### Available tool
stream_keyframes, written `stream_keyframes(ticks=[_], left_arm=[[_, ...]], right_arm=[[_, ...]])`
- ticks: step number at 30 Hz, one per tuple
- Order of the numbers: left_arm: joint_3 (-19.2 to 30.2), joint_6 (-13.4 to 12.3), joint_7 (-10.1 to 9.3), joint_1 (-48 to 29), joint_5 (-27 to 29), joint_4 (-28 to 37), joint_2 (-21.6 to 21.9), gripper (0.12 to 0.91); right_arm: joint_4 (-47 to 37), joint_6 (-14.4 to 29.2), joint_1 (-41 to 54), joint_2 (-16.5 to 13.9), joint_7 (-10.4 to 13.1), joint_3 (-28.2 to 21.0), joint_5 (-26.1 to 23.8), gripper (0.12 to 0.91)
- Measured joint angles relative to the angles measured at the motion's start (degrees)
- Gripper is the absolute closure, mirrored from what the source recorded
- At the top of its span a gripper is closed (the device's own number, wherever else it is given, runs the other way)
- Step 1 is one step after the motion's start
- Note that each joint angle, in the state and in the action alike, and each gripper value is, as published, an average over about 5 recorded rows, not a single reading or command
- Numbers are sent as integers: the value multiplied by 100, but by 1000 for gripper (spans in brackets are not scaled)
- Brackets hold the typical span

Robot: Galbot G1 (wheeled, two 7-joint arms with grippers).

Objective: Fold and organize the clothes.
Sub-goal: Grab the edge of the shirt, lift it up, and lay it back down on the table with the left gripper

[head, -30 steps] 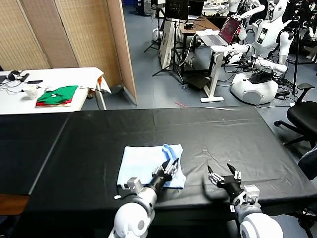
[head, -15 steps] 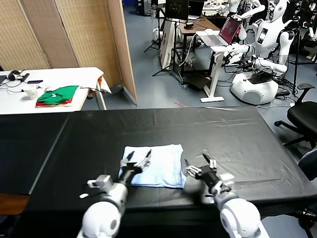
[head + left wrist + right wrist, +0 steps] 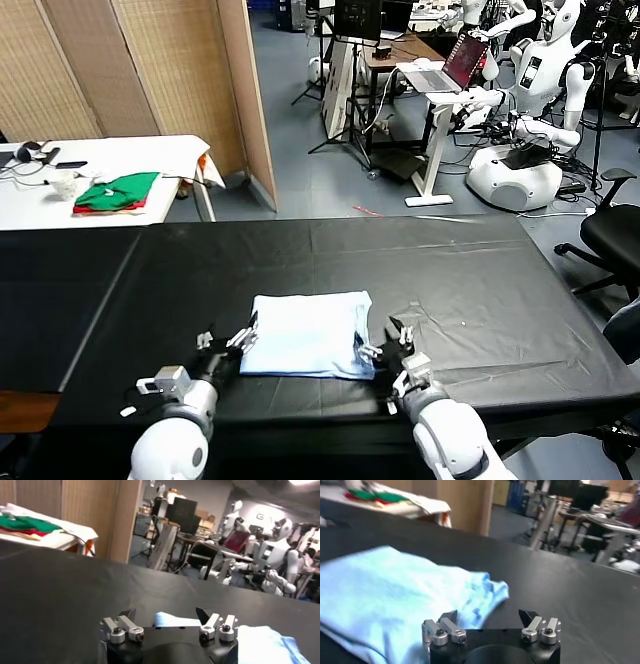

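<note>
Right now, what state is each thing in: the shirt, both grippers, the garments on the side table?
T-shirt: folded, lying flat on the black table.
Left gripper: open, at the shirt's near left corner.
Right gripper: open, at the shirt's near right corner.
Green-and-red garments: folded, stacked on the white side table.

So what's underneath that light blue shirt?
The blue T-shirt lies folded on the black table. Only black surface shows around it; whatever its layers cover is hidden.
</note>
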Motion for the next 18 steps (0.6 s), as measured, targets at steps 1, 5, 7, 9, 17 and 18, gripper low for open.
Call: stream_keyframes(ticks=[1, 5, 7, 9, 17, 18], left_arm=[[-14, -12, 40, -9, -32, 35, -22, 123], [-61, -83, 184, -17, -162, 194, -108, 123], [-83, -105, 215, -7, -257, 269, -144, 123], [-100, -112, 220, 2, -396, 330, -170, 123], [-58, -121, 259, -21, -863, 510, -197, 123], [-43, -120, 270, -23, -886, 525, -202, 123]], right_arm=[[45, 66, -25, 32, 4, 41, 123, 118], [234, 180, -128, 131, 17, 216, 521, 118], [342, 189, -194, 154, 16, 324, 645, 118], [456, 190, -274, 160, 14, 451, 726, 118], [726, 181, -516, 164, 11, 814, 782, 118], [739, 181, -530, 168, 11, 836, 782, 118]])
